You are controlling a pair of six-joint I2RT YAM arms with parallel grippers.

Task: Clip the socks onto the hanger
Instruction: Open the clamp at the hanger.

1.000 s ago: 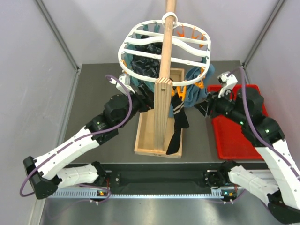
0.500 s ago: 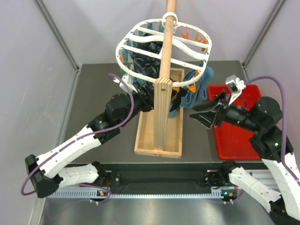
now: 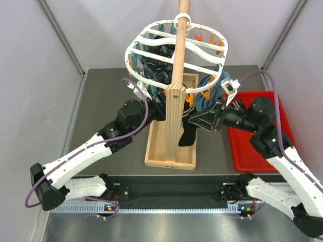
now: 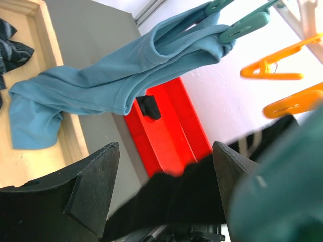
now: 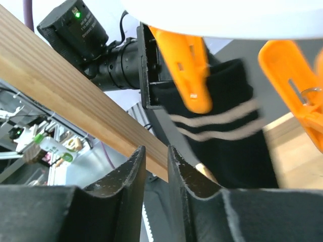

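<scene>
The white oval hanger (image 3: 225, 49) hangs round the wooden pole (image 3: 177, 75). A black sock (image 3: 186, 132) with two grey stripes hangs under it, held by an orange clothespin (image 5: 189, 65). It also shows in the right wrist view (image 5: 227, 151). My right gripper (image 3: 193, 121) points at it from the right. Its jaws (image 5: 156, 149) stand a narrow gap apart with nothing between them. My left gripper (image 3: 155, 103) reaches under the hanger from the left, open wide (image 4: 165, 151). Blurred black sock fabric (image 4: 176, 201) lies low between its fingers, ungripped.
A blue-teal cloth (image 4: 101, 85) hangs from teal pins, with free orange pins (image 4: 272, 68) beside it. Dark patterned fabric (image 3: 156, 65) hangs inside the hanger. The pole stands in a wooden tray base (image 3: 156, 151). A red tray (image 3: 252, 151) lies at the right.
My right arm pulled back to the right, away from the hanger, then came in again to the left, up to the sock. The sock's lower end hangs shorter than before. The left arm barely moved.
</scene>
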